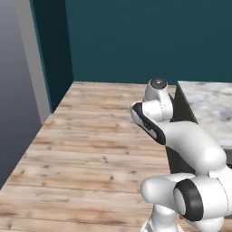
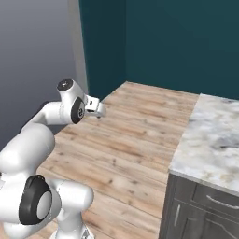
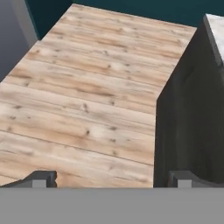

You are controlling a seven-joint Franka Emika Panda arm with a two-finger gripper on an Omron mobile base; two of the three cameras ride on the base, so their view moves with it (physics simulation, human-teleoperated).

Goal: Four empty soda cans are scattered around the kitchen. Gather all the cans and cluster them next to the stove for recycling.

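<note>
My gripper (image 3: 111, 179) is open, its two dark fingertips (image 3: 41, 178) far apart with nothing between them. It points down over bare wooden floor (image 3: 87, 96), just left of a dark cabinet side (image 3: 188, 113). In the right base view the hand (image 2: 94, 107) is tucked close to the folded arm, above the floor. The soda cans and the stove are out of view.
A marble-topped counter (image 2: 212, 135) on dark grey cabinets (image 2: 200, 210) stands on the right, its end panel (image 1: 179, 113) close beside the arm. Wooden floor (image 1: 90, 136) runs ahead to a teal wall (image 1: 145, 41). A grey wall (image 1: 13, 81) bounds the left.
</note>
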